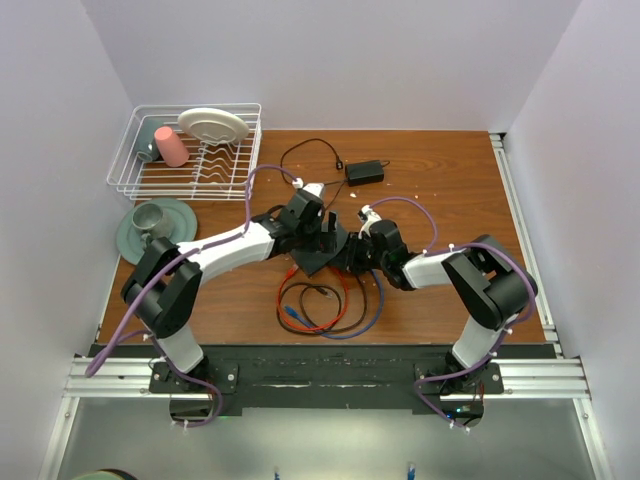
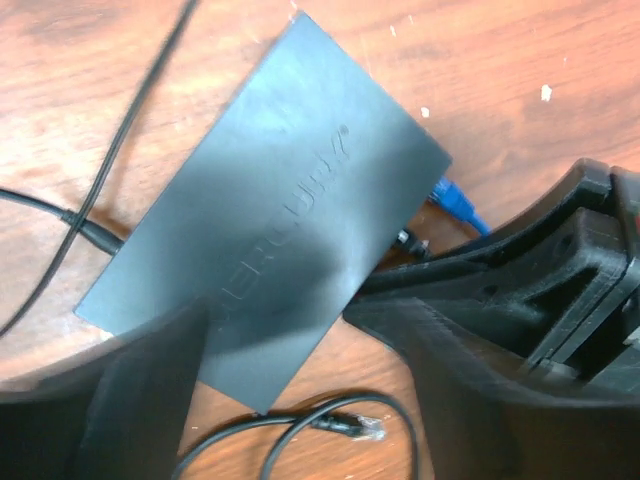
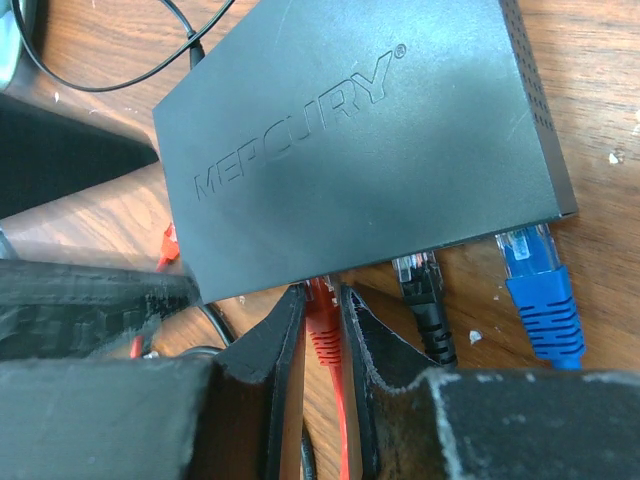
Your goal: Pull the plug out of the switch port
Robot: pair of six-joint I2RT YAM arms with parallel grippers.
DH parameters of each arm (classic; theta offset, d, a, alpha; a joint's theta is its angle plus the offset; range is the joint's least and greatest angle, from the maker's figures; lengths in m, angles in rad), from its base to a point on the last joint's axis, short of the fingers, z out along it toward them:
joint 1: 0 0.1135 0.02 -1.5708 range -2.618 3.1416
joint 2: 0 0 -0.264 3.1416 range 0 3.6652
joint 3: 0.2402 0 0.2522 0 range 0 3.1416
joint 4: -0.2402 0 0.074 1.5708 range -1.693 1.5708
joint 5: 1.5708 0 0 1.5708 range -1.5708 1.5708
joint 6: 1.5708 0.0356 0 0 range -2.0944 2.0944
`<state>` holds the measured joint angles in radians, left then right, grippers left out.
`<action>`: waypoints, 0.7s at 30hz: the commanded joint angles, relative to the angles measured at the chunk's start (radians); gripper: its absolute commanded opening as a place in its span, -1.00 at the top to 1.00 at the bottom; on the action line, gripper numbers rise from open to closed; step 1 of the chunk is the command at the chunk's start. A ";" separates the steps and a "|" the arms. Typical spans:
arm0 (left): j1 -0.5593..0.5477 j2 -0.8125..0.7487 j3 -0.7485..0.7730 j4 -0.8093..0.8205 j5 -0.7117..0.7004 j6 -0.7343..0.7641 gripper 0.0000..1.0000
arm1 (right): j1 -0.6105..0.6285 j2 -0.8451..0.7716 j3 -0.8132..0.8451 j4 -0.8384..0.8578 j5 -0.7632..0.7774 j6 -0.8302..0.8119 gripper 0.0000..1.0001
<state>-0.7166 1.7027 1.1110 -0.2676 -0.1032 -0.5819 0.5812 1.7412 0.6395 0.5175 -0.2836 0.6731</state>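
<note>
The switch (image 3: 360, 140) fills the upper frame, its long axis rising rightward and its ports facing the bottom edge. At the lower centre the right gripper (image 3: 322, 305) pinches the red plug (image 3: 322, 340) narrowly. The left gripper (image 2: 275, 335) straddles the switch wide; grip unclear.

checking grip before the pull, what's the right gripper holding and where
The red plug, pinched by its sides just outside the switch port, between the right gripper fingers.
</note>
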 commanded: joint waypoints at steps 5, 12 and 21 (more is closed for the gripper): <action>0.006 -0.006 0.108 -0.120 -0.111 0.089 -1.00 | 0.005 0.064 -0.037 -0.162 0.034 -0.041 1.00; 0.049 0.009 0.188 -0.270 -0.156 0.177 -1.00 | 0.006 0.064 -0.041 -0.151 0.027 -0.036 1.00; 0.161 0.000 0.152 -0.190 0.330 0.457 -1.00 | -0.004 0.053 -0.052 -0.178 0.023 -0.047 1.00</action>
<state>-0.5884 1.7336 1.2869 -0.5182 -0.0467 -0.3103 0.5800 1.7451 0.6373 0.5278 -0.2886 0.6731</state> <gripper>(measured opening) 0.997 0.189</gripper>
